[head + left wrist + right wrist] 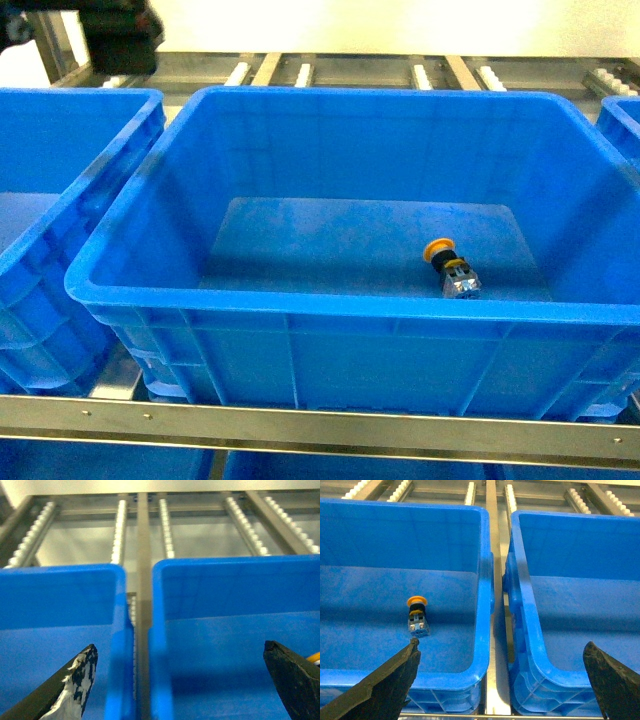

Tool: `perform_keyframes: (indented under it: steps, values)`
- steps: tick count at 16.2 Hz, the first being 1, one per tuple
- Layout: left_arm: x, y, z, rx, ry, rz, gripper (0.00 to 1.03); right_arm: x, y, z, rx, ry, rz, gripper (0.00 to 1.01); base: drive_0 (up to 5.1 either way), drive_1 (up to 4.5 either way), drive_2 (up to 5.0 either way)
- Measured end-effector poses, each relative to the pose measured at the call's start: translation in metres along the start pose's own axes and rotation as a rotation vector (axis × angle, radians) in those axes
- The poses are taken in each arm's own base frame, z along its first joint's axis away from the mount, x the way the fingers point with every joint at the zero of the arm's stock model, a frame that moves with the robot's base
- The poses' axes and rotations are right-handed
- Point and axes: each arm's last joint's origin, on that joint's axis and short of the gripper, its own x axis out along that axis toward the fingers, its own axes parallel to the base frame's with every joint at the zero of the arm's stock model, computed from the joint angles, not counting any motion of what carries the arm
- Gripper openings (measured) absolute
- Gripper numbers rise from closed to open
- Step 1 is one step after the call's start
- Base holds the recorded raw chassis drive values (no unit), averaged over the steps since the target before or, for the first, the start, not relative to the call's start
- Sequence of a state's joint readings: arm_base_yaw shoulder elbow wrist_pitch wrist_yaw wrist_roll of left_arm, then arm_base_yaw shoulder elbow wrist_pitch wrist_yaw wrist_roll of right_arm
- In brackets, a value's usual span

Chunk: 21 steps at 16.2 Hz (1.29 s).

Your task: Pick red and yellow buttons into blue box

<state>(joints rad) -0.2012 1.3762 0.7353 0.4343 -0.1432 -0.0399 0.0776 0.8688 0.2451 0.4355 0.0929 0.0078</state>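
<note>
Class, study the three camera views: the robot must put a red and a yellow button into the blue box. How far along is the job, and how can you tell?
Done: the yellow-capped push button lies on its side on the floor of the large blue plastic crate. In hand: nothing; the left gripper and the right gripper both hang open and empty. Left: the red one, which appears in no view.

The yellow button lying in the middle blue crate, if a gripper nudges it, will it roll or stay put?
The yellow button lies on its side on the blue box floor, so its round cap could let it pivot or roll in an arc. The blocky base probably stops a free roll. It looks small and rigid, likely light.
</note>
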Motion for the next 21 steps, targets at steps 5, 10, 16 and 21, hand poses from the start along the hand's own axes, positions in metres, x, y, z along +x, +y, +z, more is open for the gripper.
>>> perform_keyframes:
  steps: [5,10,16,21]
  values:
    - [-0.112,0.031,-0.024,-0.062,0.024,0.214,0.98,0.000,0.000,0.000,0.000,0.000,0.000,0.98,0.0,0.00,0.0]
    - [-0.124,0.036,-0.048,-0.026,-0.180,0.058,0.66,-0.015,-0.012,-0.013,0.016,-0.172,0.004,0.59,0.0,0.00,0.0]
    - [-0.142,0.047,-0.080,-0.011,-0.196,0.050,0.02,-0.036,-0.012,-0.025,0.010,-0.195,0.016,0.02,0.0,0.00,0.0]
    - [-0.153,0.046,-0.097,-0.011,-0.199,0.050,0.02,-0.048,-0.012,-0.032,0.010,-0.202,0.016,0.02,0.0,0.00,0.0]
